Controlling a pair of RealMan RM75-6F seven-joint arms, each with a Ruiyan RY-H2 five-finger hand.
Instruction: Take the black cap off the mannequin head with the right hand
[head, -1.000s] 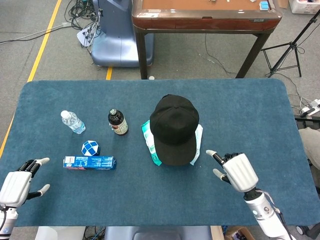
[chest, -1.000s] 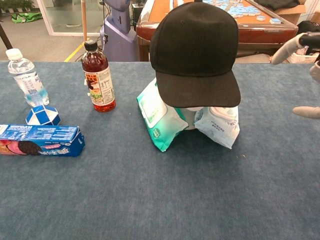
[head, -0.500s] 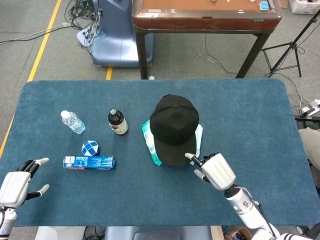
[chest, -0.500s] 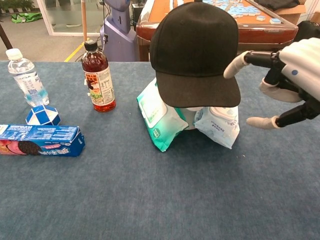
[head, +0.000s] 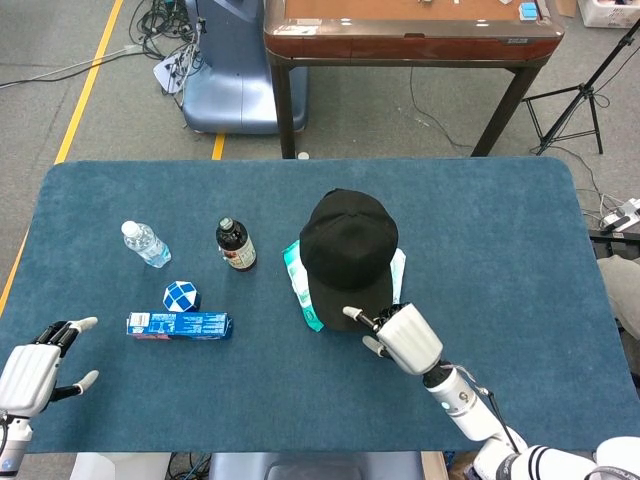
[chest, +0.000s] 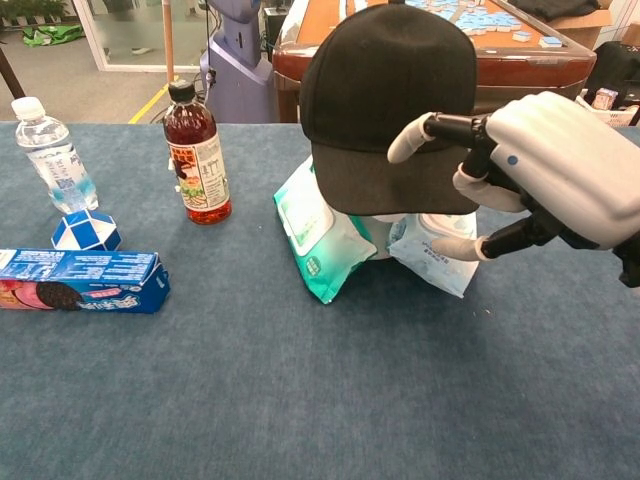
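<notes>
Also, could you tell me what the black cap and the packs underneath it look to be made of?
The black cap looks like matte woven cloth: stitched panel seams, no shine. The packs beneath it look like thin, glossy plastic film, probably wet-wipe packs: crinkled, catching highlights, with a label flap on the green one.

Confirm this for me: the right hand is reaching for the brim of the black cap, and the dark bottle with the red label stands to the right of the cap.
Not quite. The right hand is at the brim of the black cap, but the dark bottle stands to the cap's left, as the chest view shows.
</notes>
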